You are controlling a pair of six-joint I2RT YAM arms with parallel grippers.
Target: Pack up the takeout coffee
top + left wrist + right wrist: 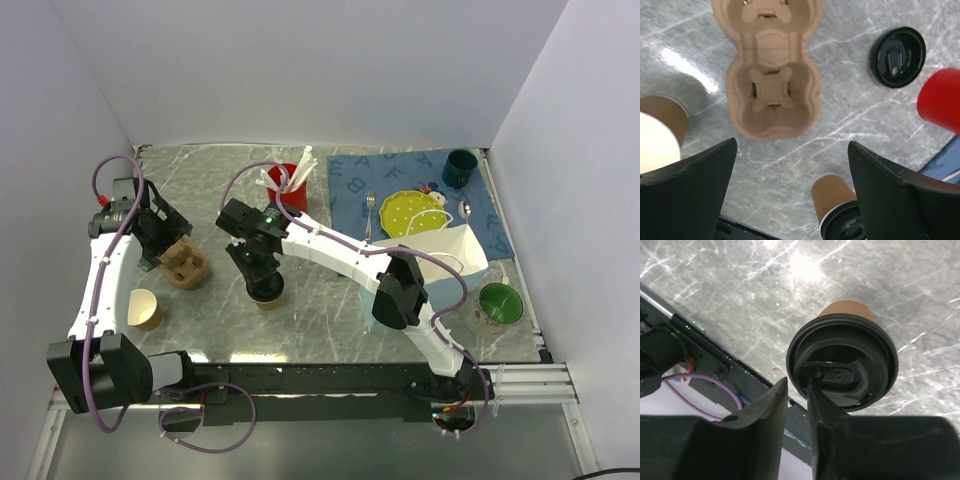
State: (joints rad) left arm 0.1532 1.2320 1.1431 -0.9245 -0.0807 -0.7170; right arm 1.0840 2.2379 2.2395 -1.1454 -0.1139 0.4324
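The takeout coffee (842, 362), a brown paper cup under a black lid, stands upright on the marble table near the front edge (267, 292). My right gripper (797, 382) hangs right above it with its jaws a narrow gap apart. One fingertip (811, 386) is just above the lid's top and the other sits just outside the rim. My left gripper (792, 150) is wide open and holds nothing. It hovers over the table beside a brown pulp cup carrier (772, 95). The coffee (837, 207) shows low in the left wrist view, partly behind the right finger.
A lidless brown cup (146, 309) stands at the front left, near the carrier (186, 266). A loose black lid (897, 56) lies by the red utensil cup (288, 185). To the right are a white paper bag (455, 255), a green bowl (497, 304), a yellow plate (412, 212) and a dark mug (460, 168).
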